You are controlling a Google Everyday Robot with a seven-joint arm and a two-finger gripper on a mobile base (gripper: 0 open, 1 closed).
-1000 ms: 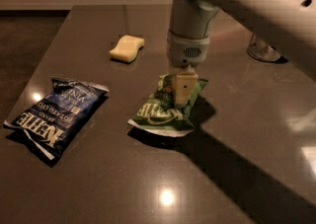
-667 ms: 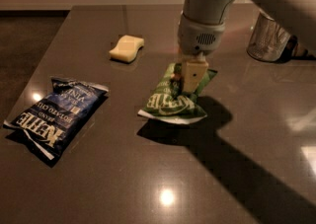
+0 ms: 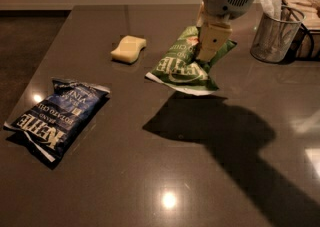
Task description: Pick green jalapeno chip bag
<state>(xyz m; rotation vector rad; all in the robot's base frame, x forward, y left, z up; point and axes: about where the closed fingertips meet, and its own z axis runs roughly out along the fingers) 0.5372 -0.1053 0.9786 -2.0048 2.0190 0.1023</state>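
hand: the hand (image 3: 209,53) hangs from the arm at upper right, over the far middle of the table (image 3: 150,181), its fingers closed on the upper part of the green jalapeno chip bag (image 3: 182,67); one cream finger lies across the front of the bag.
just changed: a second ago the bag lay flat on the table under the hand; since then it has come up and drifted toward the far right.
shadow: a dark shadow (image 3: 210,121) sits on the table nearer the camera, apart from the bag's lower edge, which suggests the bag is clear of the surface.
meaning for the task: the grasp looks to have taken and the lift is under way; the pick seems close to done, provided the thin crinkly film does not slip out of the pinch.
where the bag is: in the air, in the hand, between the pale yellow block (image 3: 128,49) and the wire mesh cup (image 3: 276,33), touching neither.
long axis: slanted, from the gripped end at upper right down to the lower left.
which way it points: white bottom edge lowest, toward the camera; printed face outward, lettering reading upside down.
not the target: the dark blue chip bag (image 3: 55,116) lies flat at the near left, well apart.
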